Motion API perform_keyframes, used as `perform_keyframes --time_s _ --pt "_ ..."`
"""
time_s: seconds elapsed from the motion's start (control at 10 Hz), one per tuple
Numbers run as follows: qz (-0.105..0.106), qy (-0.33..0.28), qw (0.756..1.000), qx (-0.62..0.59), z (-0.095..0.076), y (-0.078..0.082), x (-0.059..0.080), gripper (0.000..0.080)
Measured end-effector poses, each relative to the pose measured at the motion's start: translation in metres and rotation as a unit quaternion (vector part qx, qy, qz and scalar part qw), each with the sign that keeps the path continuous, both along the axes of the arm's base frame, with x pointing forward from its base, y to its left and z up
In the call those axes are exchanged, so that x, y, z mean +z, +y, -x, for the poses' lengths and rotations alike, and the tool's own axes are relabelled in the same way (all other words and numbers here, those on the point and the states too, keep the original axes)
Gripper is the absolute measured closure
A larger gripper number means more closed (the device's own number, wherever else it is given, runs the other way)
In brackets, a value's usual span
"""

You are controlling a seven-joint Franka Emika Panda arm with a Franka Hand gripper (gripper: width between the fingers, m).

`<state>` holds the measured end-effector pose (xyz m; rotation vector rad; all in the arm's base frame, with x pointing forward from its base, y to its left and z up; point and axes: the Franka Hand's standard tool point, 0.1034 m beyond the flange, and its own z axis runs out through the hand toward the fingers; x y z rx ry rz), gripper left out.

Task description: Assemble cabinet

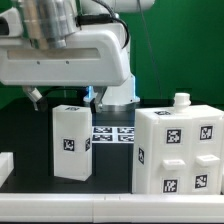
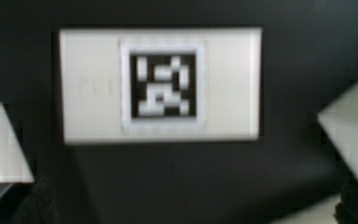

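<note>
My gripper (image 1: 64,96) hangs with its fingers spread wide and nothing between them, just above a white upright plastic cabinet panel (image 1: 70,142). The wrist view shows me that panel's square black-and-white tag (image 2: 160,85), though blurred. The panel stands on the black desk (image 1: 110,190). Near it, toward the exterior view's right, sits the blocky white plastic cabinet box (image 1: 178,150), with a small round knob (image 1: 182,99) on top. The marker board (image 1: 115,133) lies flat behind them.
</note>
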<state>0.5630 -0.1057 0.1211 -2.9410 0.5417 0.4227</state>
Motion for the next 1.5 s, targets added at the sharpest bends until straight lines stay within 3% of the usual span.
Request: perform_keyframes --time_s 0.3,0.5,0.6,0.8,1.0,1.3,1.5 --pt "0.000 0.003 1.000 0.000 -0.002 -0.002 -0.002 0.0003" --pt "-0.017 0.028 0.999 -0.009 -0.007 -0.009 -0.009 0.0003" --pt "-0.021 0.034 0.999 -0.011 -0.013 -0.010 -0.016 0.0003" --pt "-0.067 0.103 0.992 -0.038 -0.005 -0.006 -0.036 0.0003" --pt "-0.063 0.102 0.992 -0.030 -0.016 -0.005 -0.044 0.0003" --pt "-0.069 0.117 0.990 -0.035 -0.008 -0.012 -0.050 0.0003" --pt "-0.086 0.182 0.978 -0.053 0.004 -0.017 -0.055 0.0003"
